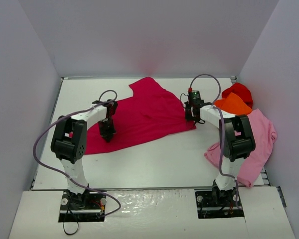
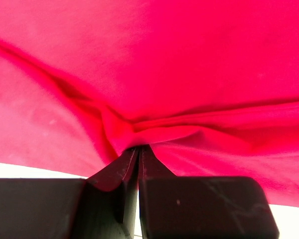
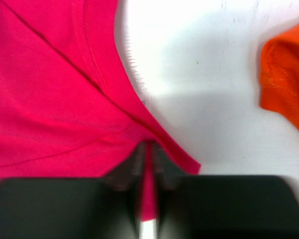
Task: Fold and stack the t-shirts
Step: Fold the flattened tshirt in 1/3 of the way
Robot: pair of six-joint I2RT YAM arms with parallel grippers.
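Crimson t-shirt (image 1: 144,117): stretches crosswise, clamped at left part by left gripper (image 1: 107,133), at right corner by right gripper (image 1: 191,117).

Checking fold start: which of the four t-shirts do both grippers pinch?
The large crimson cloth t-shirt, spread at centre; the orange, bright red and light pink ones lie ungripped, right.

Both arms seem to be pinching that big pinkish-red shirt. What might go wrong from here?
1. The right fingers pinch only the very edge of the crimson shirt, so it could slip out when pulled.
2. The left fingers hold just a small bunched pleat; lifting by it may drag wrinkles into the fold.
3. The orange shirt lies close to the right fingers, and a sideways sweep might snag it.
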